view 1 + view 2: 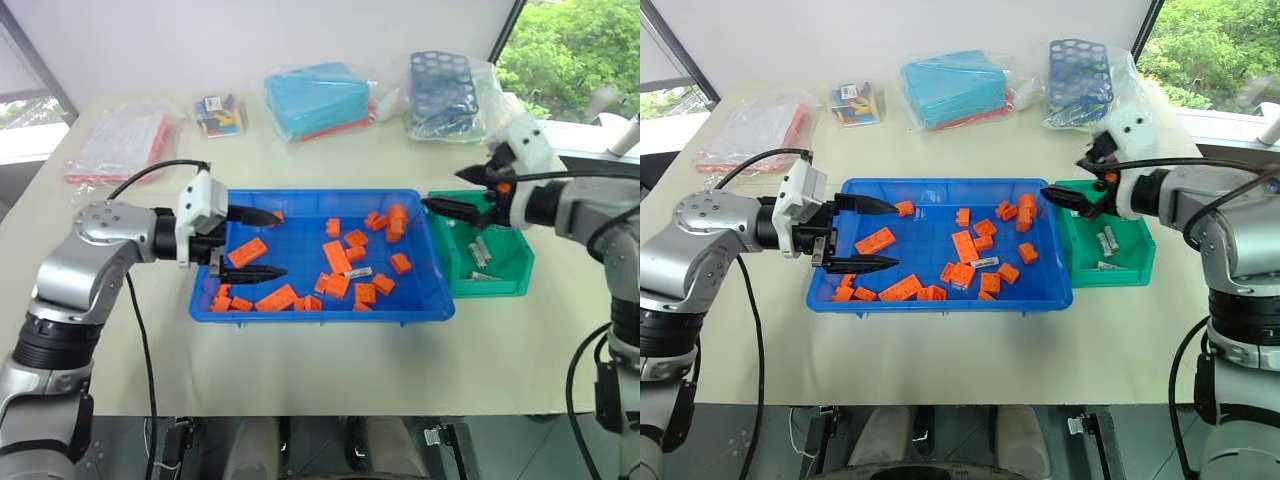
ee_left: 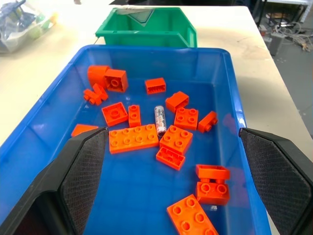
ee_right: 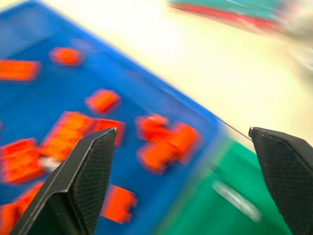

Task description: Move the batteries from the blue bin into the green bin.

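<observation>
From my head camera, I am holding my left gripper [image 1: 262, 243] over the left end of the blue bin [image 1: 320, 312], its two black fingers spread apart with nothing between them. My right gripper [image 1: 462, 192] is hanging above the far-left corner of the green bin [image 1: 505, 282], fingers also parted and empty. One battery [image 1: 358, 272] is lying in the blue bin among the orange blocks [image 1: 336, 257]; several more batteries [image 1: 480, 250] are lying inside the green bin, which is sitting right beside the blue bin's right end.

My left wrist camera is looking along the blue bin [image 2: 244, 112] — the remaining battery [image 2: 160, 119] is resting between orange blocks [image 2: 133, 138] near the middle, and the green bin [image 2: 146, 29] is standing just past the far wall. My fingers [image 2: 80, 181] are standing wide.

My right wrist camera is giving a blurred picture: fingers [image 3: 85, 171] wide apart, blue bin [image 3: 29, 29] with orange blocks [image 3: 161, 142] beyond them, green bin [image 3: 205, 210] underneath with a pale battery [image 3: 237, 198] in it.
</observation>
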Motion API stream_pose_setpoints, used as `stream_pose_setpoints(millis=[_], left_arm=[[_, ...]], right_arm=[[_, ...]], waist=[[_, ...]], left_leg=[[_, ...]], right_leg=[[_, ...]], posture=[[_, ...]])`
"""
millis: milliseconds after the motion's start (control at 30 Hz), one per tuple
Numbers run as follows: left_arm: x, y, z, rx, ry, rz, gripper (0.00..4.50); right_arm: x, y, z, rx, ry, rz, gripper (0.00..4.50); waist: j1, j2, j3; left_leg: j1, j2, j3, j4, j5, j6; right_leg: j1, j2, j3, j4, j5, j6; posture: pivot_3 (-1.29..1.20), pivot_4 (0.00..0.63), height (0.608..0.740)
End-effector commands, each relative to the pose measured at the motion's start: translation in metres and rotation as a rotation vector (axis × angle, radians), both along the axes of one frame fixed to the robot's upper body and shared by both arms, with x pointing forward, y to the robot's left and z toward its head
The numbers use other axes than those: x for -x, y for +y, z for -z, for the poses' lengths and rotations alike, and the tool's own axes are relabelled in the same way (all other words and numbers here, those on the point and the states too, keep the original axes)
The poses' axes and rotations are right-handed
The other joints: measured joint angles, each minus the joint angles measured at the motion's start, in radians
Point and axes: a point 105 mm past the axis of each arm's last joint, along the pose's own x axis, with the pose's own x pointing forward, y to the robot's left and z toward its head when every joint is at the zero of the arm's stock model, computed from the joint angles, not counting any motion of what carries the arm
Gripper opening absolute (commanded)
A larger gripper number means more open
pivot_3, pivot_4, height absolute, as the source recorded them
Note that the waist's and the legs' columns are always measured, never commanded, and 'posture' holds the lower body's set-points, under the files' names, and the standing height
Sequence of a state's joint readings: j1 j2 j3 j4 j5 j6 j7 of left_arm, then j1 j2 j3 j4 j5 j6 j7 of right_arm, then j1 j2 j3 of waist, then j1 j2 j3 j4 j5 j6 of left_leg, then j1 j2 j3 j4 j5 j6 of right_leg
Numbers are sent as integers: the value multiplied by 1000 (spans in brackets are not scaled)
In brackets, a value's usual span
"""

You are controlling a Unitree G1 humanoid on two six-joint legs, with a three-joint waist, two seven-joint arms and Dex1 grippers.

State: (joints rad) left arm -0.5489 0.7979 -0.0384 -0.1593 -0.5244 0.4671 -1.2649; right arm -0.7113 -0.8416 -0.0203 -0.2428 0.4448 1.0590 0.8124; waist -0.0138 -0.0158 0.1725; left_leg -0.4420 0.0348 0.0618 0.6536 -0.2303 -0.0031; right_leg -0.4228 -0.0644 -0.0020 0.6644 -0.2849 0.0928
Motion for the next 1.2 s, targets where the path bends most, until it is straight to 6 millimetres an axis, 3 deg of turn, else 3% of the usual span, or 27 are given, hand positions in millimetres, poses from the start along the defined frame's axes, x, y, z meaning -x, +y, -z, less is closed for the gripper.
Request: stream_pose_setpoints(millis=[33,167,567,667,900,1033,1133,1200], left_arm=[[2,-5,-5,-6,-40,25,4500],[3,-4,-4,-7,-47,12,4500],[8,5,-5,-11,-54,-49,4500],[8,7,-7,-10,-58,-58,4500],[4,8,-8,-6,-63,-67,4500],[3,7,-7,-7,-62,-64,4500],[1,6,-6,-6,-60,-56,4500],[0,5,-6,-4,-58,-50,4500]], right_arm=[[1,32,20,112,6,-180,4450],[-7,45,64,224,83,-257,4450],[-16,52,101,249,147,-288,4450],[-12,56,104,245,154,-308,3582],[-9,63,99,221,143,-330,124],[-11,56,77,182,103,-285,51],[-13,26,33,113,35,-171,51],[-10,14,17,70,24,-122,51]], waist=[[1,0,0],[2,0,0],[3,0,0],[3,0,0],[2,0,0],[4,0,0],[9,0,0],[16,0,0]], left_leg=[[0,0,0,0,0,0],[-1,0,0,1,0,0],[-1,1,0,5,0,0],[-1,0,0,5,0,0],[-1,0,0,6,0,0],[-1,1,0,6,0,0],[-2,1,0,7,0,0],[-2,1,0,7,0,1]], right_leg=[[0,0,0,0,0,0],[0,0,0,0,0,0],[0,0,0,2,0,0],[0,0,0,2,0,0],[0,0,0,2,0,0],[0,0,0,2,0,0],[0,0,-1,2,0,0],[1,-1,-1,2,0,0]], posture=[[0,150,737],[0,150,737],[0,150,737],[0,150,737],[0,150,737],[0,150,737],[0,150,737],[0,150,737]])
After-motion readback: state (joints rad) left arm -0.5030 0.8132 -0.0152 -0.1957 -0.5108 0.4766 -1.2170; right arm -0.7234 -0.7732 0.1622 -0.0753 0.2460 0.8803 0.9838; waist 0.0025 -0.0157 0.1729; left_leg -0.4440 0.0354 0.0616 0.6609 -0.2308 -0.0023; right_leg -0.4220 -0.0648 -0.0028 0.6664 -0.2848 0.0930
